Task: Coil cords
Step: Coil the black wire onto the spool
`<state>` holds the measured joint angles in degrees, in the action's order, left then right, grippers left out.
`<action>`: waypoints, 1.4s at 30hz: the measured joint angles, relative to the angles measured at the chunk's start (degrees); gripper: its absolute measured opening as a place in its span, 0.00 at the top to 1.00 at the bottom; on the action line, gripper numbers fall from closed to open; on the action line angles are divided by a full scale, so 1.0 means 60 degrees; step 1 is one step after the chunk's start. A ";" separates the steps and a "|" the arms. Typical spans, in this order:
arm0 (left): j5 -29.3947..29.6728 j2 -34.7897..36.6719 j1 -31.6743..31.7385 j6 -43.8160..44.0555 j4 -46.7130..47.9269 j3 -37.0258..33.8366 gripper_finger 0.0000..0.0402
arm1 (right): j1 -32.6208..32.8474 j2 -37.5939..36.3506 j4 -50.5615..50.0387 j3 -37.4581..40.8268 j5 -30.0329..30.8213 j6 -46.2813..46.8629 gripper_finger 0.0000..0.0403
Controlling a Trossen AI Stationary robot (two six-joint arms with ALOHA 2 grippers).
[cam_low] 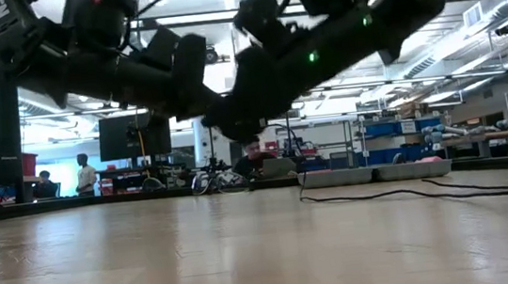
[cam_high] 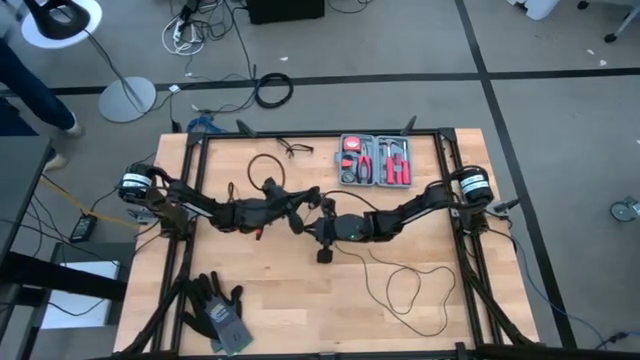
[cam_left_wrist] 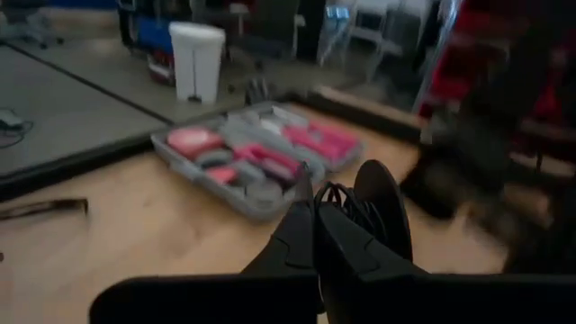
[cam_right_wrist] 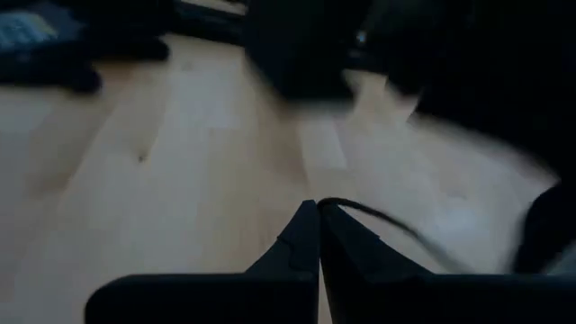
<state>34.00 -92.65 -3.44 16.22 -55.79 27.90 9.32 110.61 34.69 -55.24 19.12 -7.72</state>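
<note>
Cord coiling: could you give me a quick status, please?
Left gripper shut on cord loops, mid-table. Right gripper shut on cord strand. Slack trails right; tool case well clear.

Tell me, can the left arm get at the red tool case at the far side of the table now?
Probably not yet. The left gripper is shut on coils of the thin black cable, though the table toward the tool case looks bare.

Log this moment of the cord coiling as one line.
left gripper: shut on cord, mid-table | right gripper: shut on cord, beside left | rest of cord: loose loops on table
</note>
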 joint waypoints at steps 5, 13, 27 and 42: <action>-0.1086 -0.0002 0.0000 -0.0148 0.1286 0.0208 1.00 | -0.0004 -0.0610 -0.1224 -0.0007 -0.0457 -0.0241 1.00; -0.2266 -0.0002 0.0000 0.0135 0.2211 0.0223 1.00 | -0.0069 -0.1551 -0.2270 -0.0007 -0.0733 -0.0493 1.00; -0.3212 0.0020 -0.0011 0.0555 0.2173 0.0125 1.00 | -0.0087 -0.1837 -0.4110 -0.0004 0.1653 0.0275 1.00; -0.1356 0.0034 -0.0080 0.0843 -0.3215 -0.1822 1.00 | 0.0337 -0.1883 -0.0091 0.2789 0.2123 0.3018 0.88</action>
<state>25.87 -92.44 -3.92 21.27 -75.07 16.97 11.34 99.32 34.14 -38.51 31.86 10.39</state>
